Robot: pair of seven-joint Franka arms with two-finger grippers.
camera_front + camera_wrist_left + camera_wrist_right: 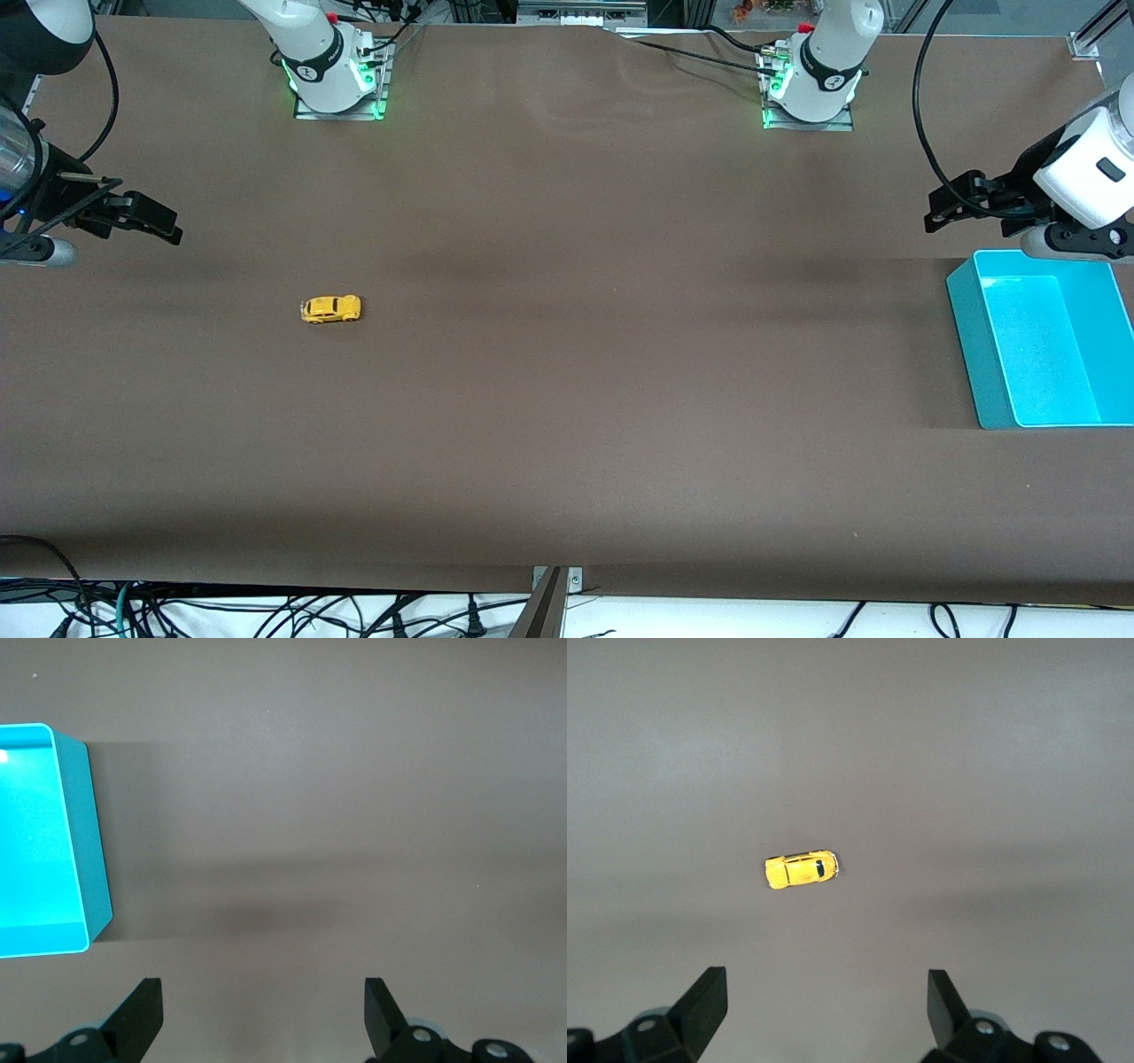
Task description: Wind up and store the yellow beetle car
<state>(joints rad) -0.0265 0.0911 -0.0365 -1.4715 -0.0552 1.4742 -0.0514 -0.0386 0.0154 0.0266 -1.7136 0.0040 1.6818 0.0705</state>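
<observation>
Yellow beetle car sits alone on the desk, toward the right arm's end. Right gripper hovers w/ jaws wide, empty — should drop straight, pinch the sides. Left gripper waits, jaws wide, by the blue bin.

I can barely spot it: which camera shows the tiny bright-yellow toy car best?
The right wrist view: the tiny bright-yellow toy car appears largest, roof and windows clear. The front view shows it smaller, on the table. The left wrist view misses it.
</observation>
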